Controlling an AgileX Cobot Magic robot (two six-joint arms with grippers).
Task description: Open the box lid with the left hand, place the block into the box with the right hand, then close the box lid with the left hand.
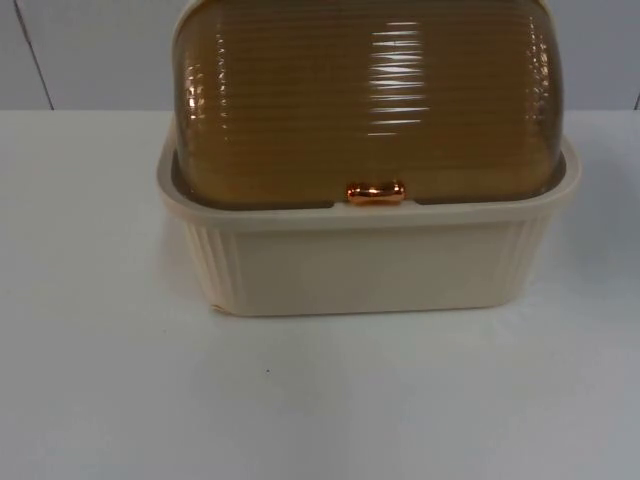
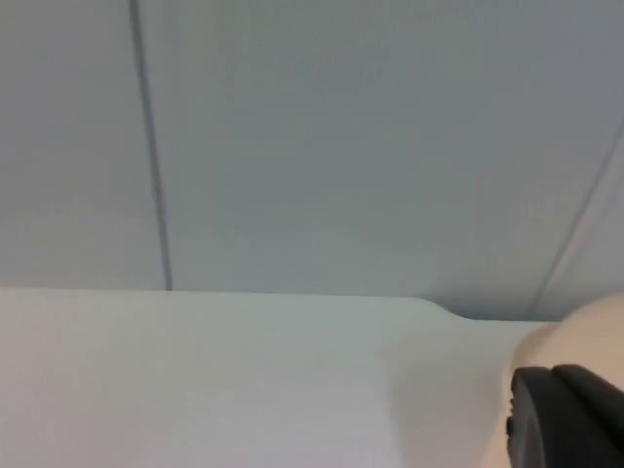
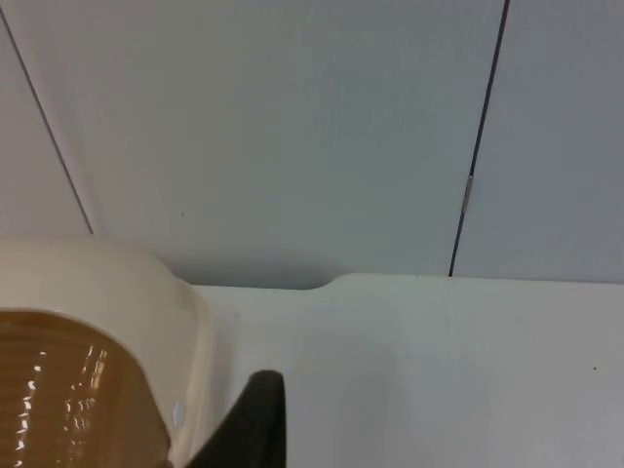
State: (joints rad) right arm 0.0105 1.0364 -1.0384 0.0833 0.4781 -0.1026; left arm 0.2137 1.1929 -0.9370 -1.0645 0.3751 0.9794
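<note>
A cream box (image 1: 370, 265) with ribbed sides stands at the middle of the white table. Its amber see-through ribbed lid (image 1: 370, 100) is down over the box, and a small copper handle (image 1: 375, 192) sits at the lid's front edge. In the left wrist view my left gripper (image 2: 565, 419) is close beside a cream corner of the box (image 2: 575, 336). In the right wrist view my right gripper (image 3: 255, 424) is just beside the box's rounded cream end (image 3: 97, 278), with the amber lid (image 3: 58, 390) next to it.
White table top (image 1: 320, 400) stretches in front of the box and to both sides of it. The grey partition wall (image 1: 90, 50) with dark seams stands right behind the box.
</note>
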